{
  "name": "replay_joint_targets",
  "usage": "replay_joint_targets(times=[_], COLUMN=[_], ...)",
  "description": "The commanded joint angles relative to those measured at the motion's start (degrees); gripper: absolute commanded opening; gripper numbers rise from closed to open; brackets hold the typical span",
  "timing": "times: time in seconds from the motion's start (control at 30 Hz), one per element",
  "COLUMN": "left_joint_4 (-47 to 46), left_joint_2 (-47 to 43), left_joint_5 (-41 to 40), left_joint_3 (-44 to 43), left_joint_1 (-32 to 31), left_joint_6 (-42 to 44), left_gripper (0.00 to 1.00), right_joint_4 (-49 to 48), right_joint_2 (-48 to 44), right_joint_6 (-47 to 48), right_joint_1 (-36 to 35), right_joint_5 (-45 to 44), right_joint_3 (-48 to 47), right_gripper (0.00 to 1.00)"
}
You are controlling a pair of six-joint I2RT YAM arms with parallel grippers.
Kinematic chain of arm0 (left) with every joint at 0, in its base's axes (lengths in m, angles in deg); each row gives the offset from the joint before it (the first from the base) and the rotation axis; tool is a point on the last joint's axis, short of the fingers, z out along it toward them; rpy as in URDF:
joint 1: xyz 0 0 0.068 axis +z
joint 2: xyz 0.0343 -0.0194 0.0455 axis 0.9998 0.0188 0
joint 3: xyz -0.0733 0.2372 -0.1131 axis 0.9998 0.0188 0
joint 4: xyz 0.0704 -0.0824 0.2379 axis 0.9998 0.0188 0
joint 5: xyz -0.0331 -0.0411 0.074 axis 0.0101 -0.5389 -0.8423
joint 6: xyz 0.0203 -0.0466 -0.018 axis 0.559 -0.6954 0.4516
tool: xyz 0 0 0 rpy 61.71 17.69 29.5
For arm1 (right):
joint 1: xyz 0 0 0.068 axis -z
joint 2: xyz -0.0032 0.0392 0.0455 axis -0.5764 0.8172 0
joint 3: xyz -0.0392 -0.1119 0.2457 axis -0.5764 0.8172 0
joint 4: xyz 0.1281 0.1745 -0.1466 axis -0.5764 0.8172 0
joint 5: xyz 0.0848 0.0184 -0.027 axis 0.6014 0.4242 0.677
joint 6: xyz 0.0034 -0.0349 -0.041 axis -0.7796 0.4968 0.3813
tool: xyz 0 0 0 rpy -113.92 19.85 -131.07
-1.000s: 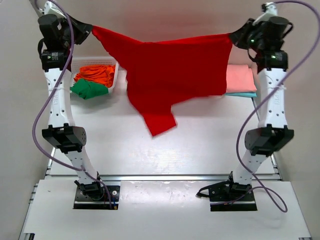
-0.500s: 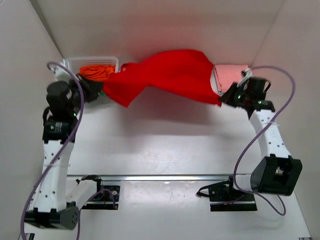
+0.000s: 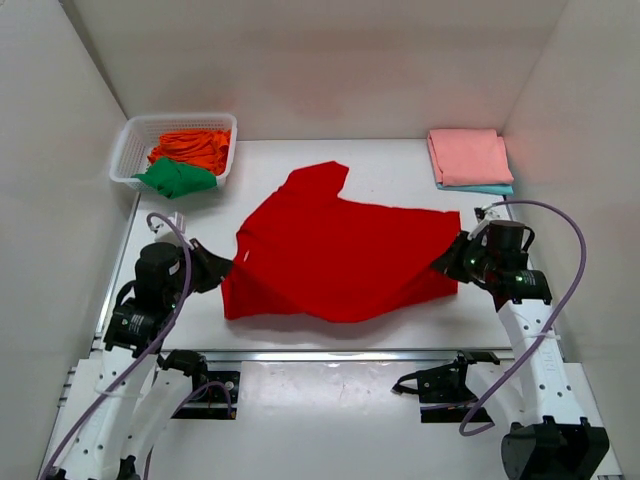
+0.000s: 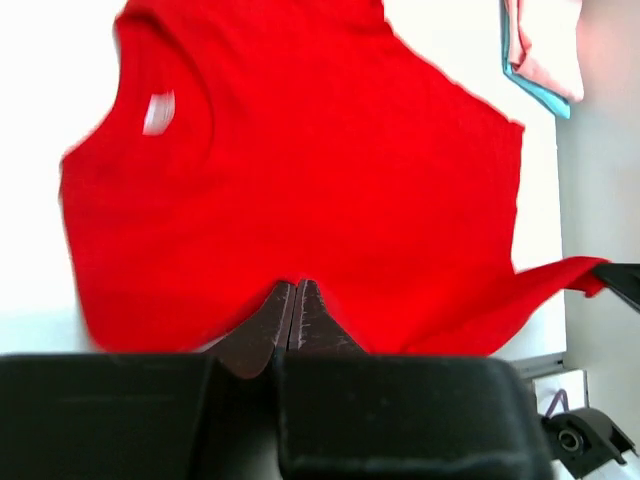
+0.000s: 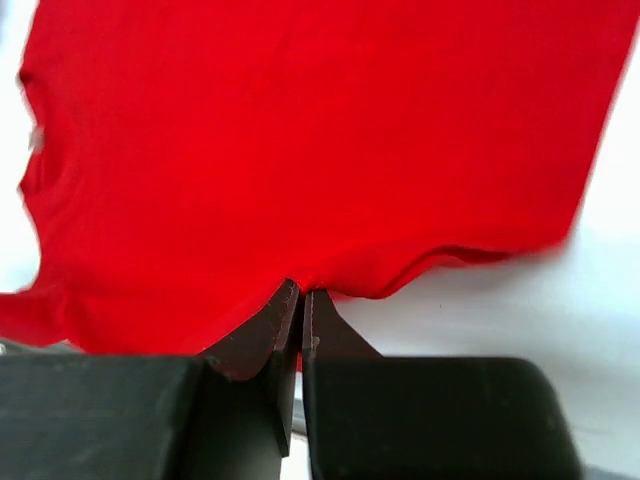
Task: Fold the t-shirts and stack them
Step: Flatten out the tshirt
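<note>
A bright red t-shirt (image 3: pixel 335 258) lies spread over the middle of the table, one sleeve pointing to the back. My left gripper (image 3: pixel 226 268) is shut on its left edge, and in the left wrist view the gripper (image 4: pixel 294 288) pinches the red t-shirt (image 4: pixel 300 160). My right gripper (image 3: pixel 446 262) is shut on the shirt's right edge; in the right wrist view the gripper (image 5: pixel 301 294) bites the hem of the red t-shirt (image 5: pixel 300 130). Orange (image 3: pixel 195 147) and green (image 3: pixel 174 177) t-shirts sit crumpled in the basket. A folded salmon pink t-shirt (image 3: pixel 468 156) lies on a light blue one (image 3: pixel 480 188) at the back right.
The white lattice basket (image 3: pixel 128 150) stands at the back left corner. White walls close in the table on the left, back and right. The folded stack (image 4: pixel 545 50) shows at the upper right of the left wrist view.
Both arms came down and toward the near edge with the red t-shirt. It hung stretched high between the grippers a second ago and now lies spread flat on the table.
</note>
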Motion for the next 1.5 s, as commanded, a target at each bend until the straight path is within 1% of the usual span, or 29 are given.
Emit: replay_joint_targets(times=[0.0, 0.17, 0.37, 0.43, 0.47, 0.53, 0.57, 0.6, 0.63, 0.67, 0.7, 0.73, 0.77, 0.8, 0.83, 0.87, 0.9, 0.93, 0.97, 1.0, 1.03, 1.1, 1.17, 1.2, 1.23, 1.3, 1.33, 1.4, 1.47], left_joint_4=[2.21, 3.09, -0.07, -3.74, -5.51, -12.43, -13.69, -14.40, -13.36, -9.61, -7.74, -1.81, 3.91, 5.71, 3.90, -0.73, -2.95, -7.15, -8.67, -9.04, -8.95, -9.21, -11.58, -11.85, -12.11, -11.68, -12.20, -10.81, -9.05], left_joint_2=[-2.14, -3.46, -1.45, 1.71, 5.81, 19.84, 24.18, 31.88, 39.01, 42.65, 49.47, 56.85, 61.01, 67.14, 66.94, 62.33, 59.32, 53.55, 48.10, 46.39, 43.15, 37.80, 30.15, 28.72, 25.75, 20.47, 18.79, 12.83, 7.91], left_joint_5=[1.35, 2.33, 1.81, 1.88, 2.15, 8.53, 9.78, 9.54, 7.71, 6.30, 2.37, -0.28, -0.57, 0.30, 4.39, 8.52, 10.04, 9.36, 6.92, 5.42, 4.53, 4.44, 4.78, 4.61, 4.00, 2.42, 2.50, 1.37, -3.36], left_joint_3=[1.35, 2.85, 2.94, 2.15, 1.19, -3.89, -10.27, -14.43, -26.21, -40.95, -49.54, -67.81, -87.74, -95.86, -100.12, -93.29, -88.78, -79.95, -73.07, -71.00, -66.98, -59.76, -48.63, -43.44, -40.95, -31.22, -28.47, -18.91, -12.40], left_joint_1=[0.15, 0.51, 0.42, 0.94, 1.04, 4.80, 6.03, 5.96, 6.22, 5.70, 5.43, 5.87, 7.61, 8.41, 12.51, 16.29, 17.29, 17.21, 15.29, 14.49, 11.79, 10.88, 11.05, 11.06, 10.80, 9.21, 8.51, 6.85, 3.78], left_joint_6=[-1.15, -1.68, -1.85, -1.33, -0.72, 2.00, 2.53, 3.93, 6.12, 8.49, 9.73, 11.57, 11.33, 10.55, 7.14, 4.41, 3.78, 4.55, 6.56, 7.45, 8.51, 9.22, 8.17, 8.25, 8.51, 8.43, 8.25, 7.12, 5.54], left_gripper=[0.00, 0.00, 0.00, 0.00, 0.00, 0.00, 0.00, 0.00, 0.00, 0.00, 0.00, 0.00, 0.00, 0.00, 0.00, 0.00, 0.00, 0.00, 0.00, 0.00, 0.00, 0.00, 0.00, 0.00, 0.00, 0.00, 0.00, 0.00, 0.00], right_joint_4=[1.50, 1.58, 0.62, -1.04, -3.49, -8.33, -11.13, -12.29, -12.39, -11.95, -11.34, -10.11, -9.23, -7.22, -5.90, -5.62, -5.71, -6.32, -8.85, -11.83, -14.03, -14.85, -14.94, -16.50, -17.39, -18.10, -18.36, -17.05, -16.34], right_joint_2=[0.08, -0.71, -1.14, 1.47, 3.23, 13.30, 19.36, 22.20, 27.71, 32.82, 34.78, 38.80, 42.58, 44.36, 47.25, 48.67, 48.86, 47.56, 45.02, 43.43, 40.46, 36.48, 31.40, 28.68, 27.17, 22.60, 21.63, 17.69, 14.52], right_joint_6=[0.22, -1.36, -0.49, 0.74, 1.79, 3.29, 3.64, 4.16, 4.95, 4.44, 4.78, 4.61, 4.61, 4.26, 3.74, 2.69, 1.98, 0.75, -0.30, -0.84, -0.75, 0.03, 1.35, 1.62, 1.71, 2.84, 3.11, 3.81, 3.47], right_joint_1=[-0.81, -3.97, -2.22, -0.39, 0.67, 0.77, 0.33, -0.63, -1.59, -1.69, -2.04, -1.70, -1.78, -1.61, -0.91, 0.06, 1.28, 2.69, 3.40, 4.54, 5.59, 6.56, 7.01, 7.18, 7.19, 7.19, 6.66, 5.52, 3.85], right_joint_5=[-0.13, -1.00, -0.39, 0.75, 2.84, 4.80, 5.06, 3.93, 3.05, 2.08, 0.77, 0.23, -0.38, -0.56, -0.04, 1.36, 3.02, 4.35, 6.36, 7.08, 7.87, 8.14, 8.31, 9.10, 9.19, 8.84, 8.49, 6.74, 5.60], right_joint_3=[2.23, 5.12, 7.41, 7.68, 7.42, 2.35, -0.46, -8.15, -18.06, -29.56, -35.41, -47.13, -58.56, -63.90, -72.56, -77.52, -78.27, -76.97, -72.61, -69.52, -62.96, -55.45, -44.23, -41.04, -34.92, -23.84, -21.43, -13.19, -7.47], right_gripper=[0.00, 0.00, 0.00, 0.01, 0.00, 0.00, 0.00, 0.01, 0.01, 0.00, 0.00, 0.00, 0.00, 0.00, 0.00, 0.00, 0.00, 0.00, 0.01, 0.00, 0.00, 0.00, 0.00, 0.00, 0.00, 0.00, 0.00, 0.00, 0.00])
